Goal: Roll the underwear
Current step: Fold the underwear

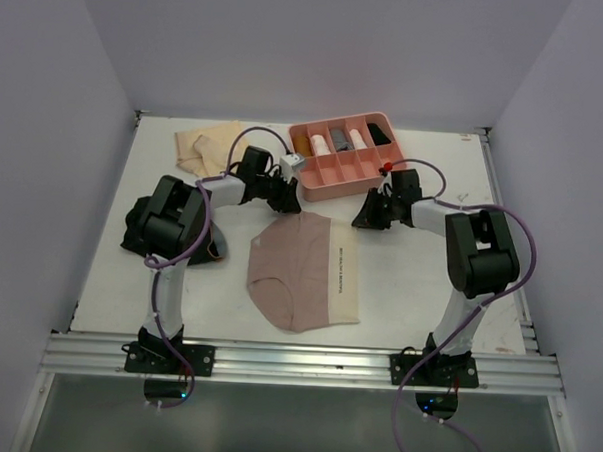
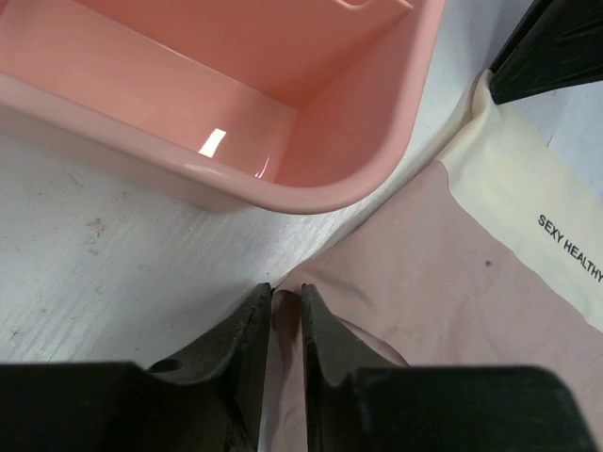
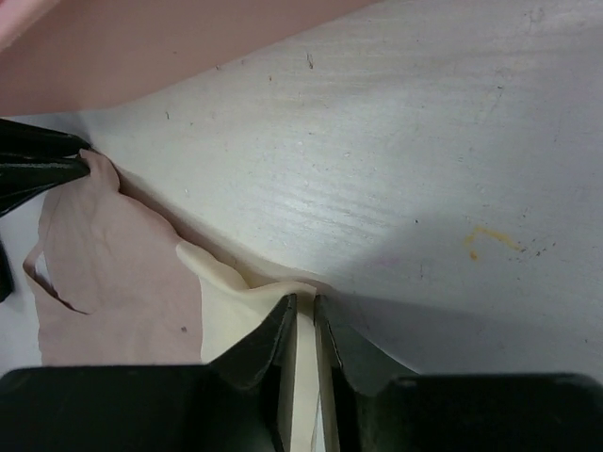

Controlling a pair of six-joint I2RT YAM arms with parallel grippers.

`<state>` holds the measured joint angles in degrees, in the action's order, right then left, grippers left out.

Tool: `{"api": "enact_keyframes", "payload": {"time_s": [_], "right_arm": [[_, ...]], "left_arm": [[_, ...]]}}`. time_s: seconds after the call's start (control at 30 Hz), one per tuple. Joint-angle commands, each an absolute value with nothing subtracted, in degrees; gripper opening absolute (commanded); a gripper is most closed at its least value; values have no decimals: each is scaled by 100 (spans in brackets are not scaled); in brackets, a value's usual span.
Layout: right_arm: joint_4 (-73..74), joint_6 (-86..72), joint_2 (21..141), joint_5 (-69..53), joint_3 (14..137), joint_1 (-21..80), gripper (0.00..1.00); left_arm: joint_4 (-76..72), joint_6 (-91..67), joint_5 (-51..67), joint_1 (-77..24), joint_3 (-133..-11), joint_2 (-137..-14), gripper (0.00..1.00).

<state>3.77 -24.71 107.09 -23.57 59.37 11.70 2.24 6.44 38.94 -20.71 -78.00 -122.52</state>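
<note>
Waistband to the right side: the pink underwear [image 1: 305,271] lies flat mid-table, one side edge just near of the pink tray [image 1: 336,179] and its narrow end pointing left. Your left gripper [image 2: 285,294] is drawn narrow on the far-left corner of that edge, with a fold of pink cloth caught between the jaws. Your right gripper [image 3: 304,301] is pinched just as narrow on the far-right corner, on the cream side of the garment.

So the held edge runs left to right between your two tools, and the whole body of the cloth lies on the near side of both. Neither arm is nearer; each has its own corner. I judge the roll must travel from far to near, both corners carried level so the edge stays square. The tray wall sits just beyond your left fingers, so draw away from it. The black underwear [image 1: 136,231] and the tan underwear [image 1: 207,147] lie well apart at the left.
</note>
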Motion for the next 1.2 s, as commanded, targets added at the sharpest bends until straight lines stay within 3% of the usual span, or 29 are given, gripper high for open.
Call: {"api": "enact_keyframes", "payload": {"time_s": [0.0, 0.07, 0.17, 0.57, 1.17], "right_arm": [[334, -2391, 10872, -2312, 5924, 1160, 17], [325, -2382, 10863, -2355, 5968, 1151, 6], [255, -2399, 10732, -2461, 5968, 1151, 0], [641, -2241, 9748, -2461, 5968, 1151, 0], [1212, -2083, 8298, -2619, 5080, 1204, 0]], "left_arm": [[299, 624, 4112, -2092, -7796, -12428, 19], [281, 642, 4209, -2092, -7761, -12367, 10], [220, 668, 4324, -2092, -7665, -12200, 0], [-211, 791, 4324, -2039, -7049, -10996, 0], [860, 1793, 5142, -2100, -5643, -9300, 0]]}}
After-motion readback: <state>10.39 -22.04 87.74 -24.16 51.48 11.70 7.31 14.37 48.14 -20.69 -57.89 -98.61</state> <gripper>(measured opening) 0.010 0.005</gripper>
